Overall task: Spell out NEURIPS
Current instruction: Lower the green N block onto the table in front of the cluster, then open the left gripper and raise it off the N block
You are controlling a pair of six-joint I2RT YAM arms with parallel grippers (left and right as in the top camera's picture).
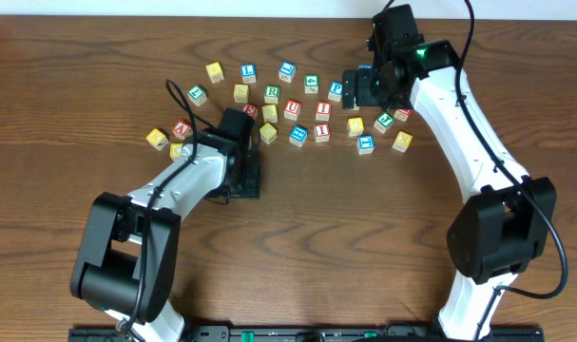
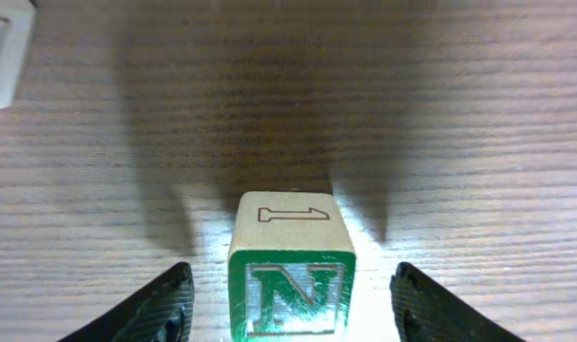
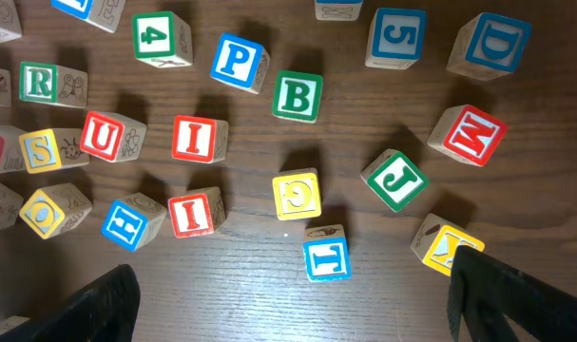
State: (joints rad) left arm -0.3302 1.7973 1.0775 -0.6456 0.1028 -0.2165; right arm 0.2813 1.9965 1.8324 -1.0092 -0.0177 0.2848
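A green-framed N cube (image 2: 290,285) stands on the table between the fingers of my left gripper (image 2: 290,309), which is open with a gap on each side. In the overhead view the left gripper (image 1: 249,180) hides it. My right gripper (image 3: 298,309) is open and empty, well above the cube cluster (image 1: 369,87). Below it lie a green R (image 3: 41,84), a red U (image 3: 103,136), two red I cubes (image 3: 195,138) (image 3: 191,211), a blue P (image 3: 237,59) and a yellow S (image 3: 41,150). I cannot make out an E cube.
Other cubes lie among them: green B (image 3: 298,95), blue T (image 3: 326,256), green J (image 3: 397,180), red M (image 3: 471,135), blue D (image 3: 492,43), blue H (image 3: 128,223). More cubes sit left of the left arm (image 1: 157,139). Bare wood (image 1: 355,218) lies toward the front.
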